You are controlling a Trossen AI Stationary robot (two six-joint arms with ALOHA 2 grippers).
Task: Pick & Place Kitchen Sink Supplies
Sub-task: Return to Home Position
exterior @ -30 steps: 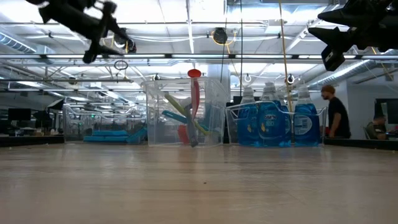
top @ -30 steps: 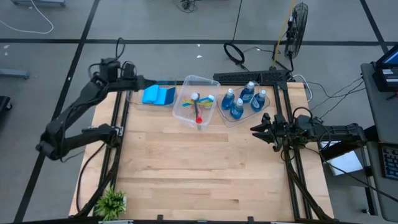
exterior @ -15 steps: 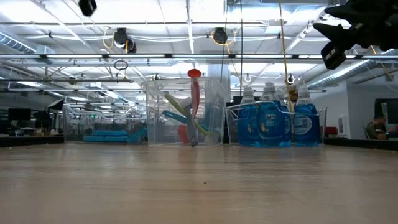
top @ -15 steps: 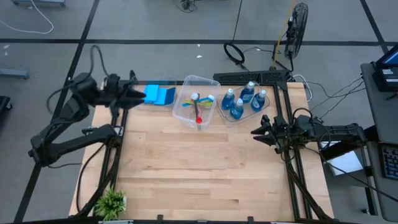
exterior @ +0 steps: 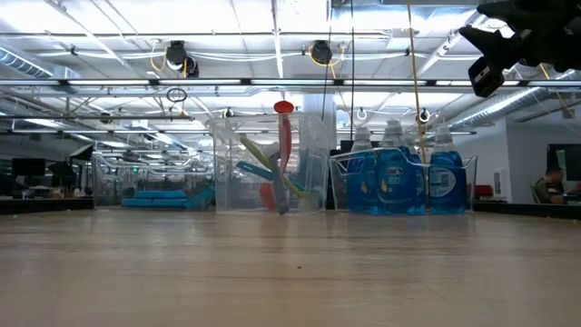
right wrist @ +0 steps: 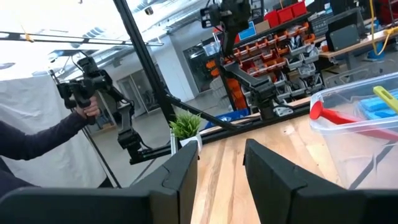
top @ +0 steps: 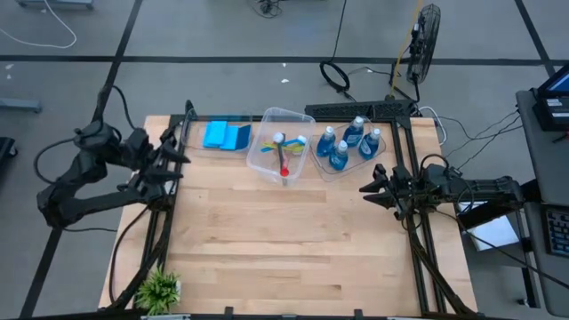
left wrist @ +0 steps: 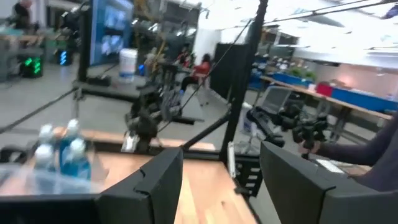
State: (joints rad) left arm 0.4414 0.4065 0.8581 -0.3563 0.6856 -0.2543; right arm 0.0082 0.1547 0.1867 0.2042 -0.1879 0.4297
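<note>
**Surface and room.** A light wooden desk [top: 284, 240] stands on a grey floor crossed by dark tape lines and loose cables. A small green plant [top: 160, 289] sits at its near-left corner. The rest of the wood in front is bare.

Three clear tubs line the far edge:
- The left tub [exterior: 104, 177] holds the flat blue sponges [top: 226, 136], lying together.
- The middle tub [top: 286, 110] holds the long-handled brushes [top: 284, 153], leaning crossed against its walls. The red one stands highest in the low view.
- The right tub [top: 322, 169] holds four bottles [top: 339, 156] of blue liquid, upright and packed close.

A floor fan [top: 425, 40] stands beyond the far-right corner. The low view shows a large hall with ceiling lights and pipework. Each wrist view shows a person's sleeve and hand on a control handle beyond the desk.

**Arms.** The left arm is folded high outside the desk's left edge. The left end effector [top: 173, 153] is well higher than the tub row, near the left tub but apart from it. It points toward the desk with its fingers spread apart and holds nothing.

The right arm reaches in across the desk's right edge. The right end effector [top: 369, 182] is raised above the surface, just in front of the right tub. It points inward with its fingers parted by a narrower gap and is also empty.
</note>
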